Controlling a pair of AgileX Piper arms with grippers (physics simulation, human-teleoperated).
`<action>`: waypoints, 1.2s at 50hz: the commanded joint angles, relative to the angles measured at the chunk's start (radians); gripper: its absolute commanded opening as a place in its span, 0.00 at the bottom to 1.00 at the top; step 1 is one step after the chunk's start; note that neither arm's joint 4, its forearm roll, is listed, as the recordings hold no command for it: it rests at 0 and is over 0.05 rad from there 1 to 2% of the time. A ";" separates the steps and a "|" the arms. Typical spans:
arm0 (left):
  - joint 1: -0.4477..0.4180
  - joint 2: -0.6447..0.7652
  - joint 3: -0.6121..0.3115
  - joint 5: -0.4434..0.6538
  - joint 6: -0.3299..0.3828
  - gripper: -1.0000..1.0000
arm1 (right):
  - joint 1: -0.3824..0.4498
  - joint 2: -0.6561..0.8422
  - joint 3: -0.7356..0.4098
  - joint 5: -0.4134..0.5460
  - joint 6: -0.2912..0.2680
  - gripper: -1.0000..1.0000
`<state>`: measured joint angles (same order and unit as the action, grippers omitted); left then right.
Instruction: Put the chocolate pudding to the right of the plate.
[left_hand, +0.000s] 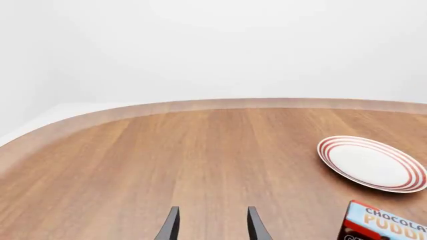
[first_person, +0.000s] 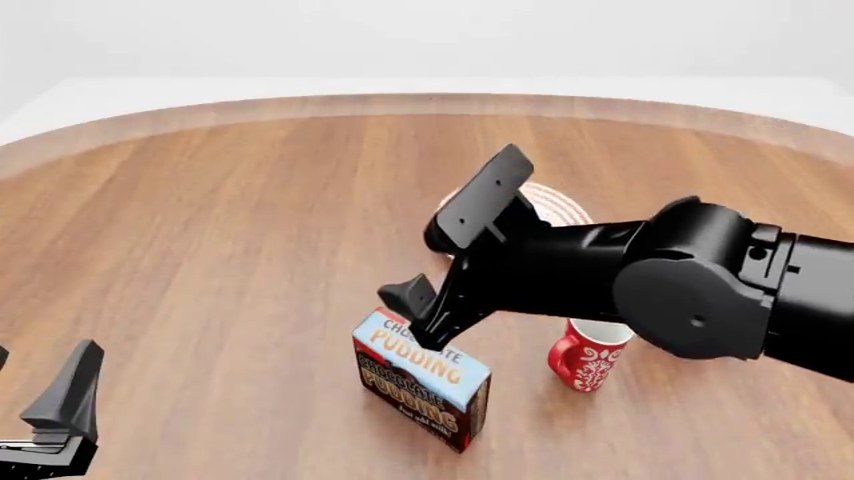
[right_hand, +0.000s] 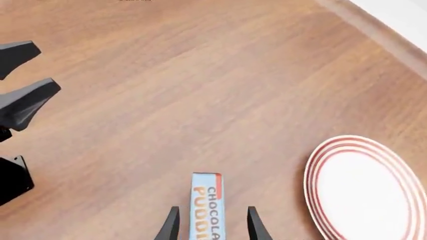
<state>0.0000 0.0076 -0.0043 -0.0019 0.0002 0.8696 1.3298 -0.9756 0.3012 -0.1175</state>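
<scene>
Because the chocolate pudding is a stiff, probably light carton, grip its two broad flat faces. It stands on the table, nearer than the plate. The right gripper straddles it, jaws apart, unclamped.

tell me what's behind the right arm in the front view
The plate sits behind the right arm; only part of its red-ringed rim shows, the rest is covered. The red mug stands just below the arm.
</scene>
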 joint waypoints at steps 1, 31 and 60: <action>0.000 0.000 0.000 0.000 0.000 1.00 | 0.001 -0.009 0.058 -0.053 0.046 1.00; 0.000 0.000 0.000 0.000 0.000 1.00 | -0.012 0.026 0.160 -0.149 0.101 1.00; 0.000 0.000 0.000 0.000 0.000 1.00 | 0.001 0.042 0.227 -0.182 0.129 1.00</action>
<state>0.0001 0.0077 -0.0043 -0.0019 0.0002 0.8613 1.3542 -0.7648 0.1359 -0.0014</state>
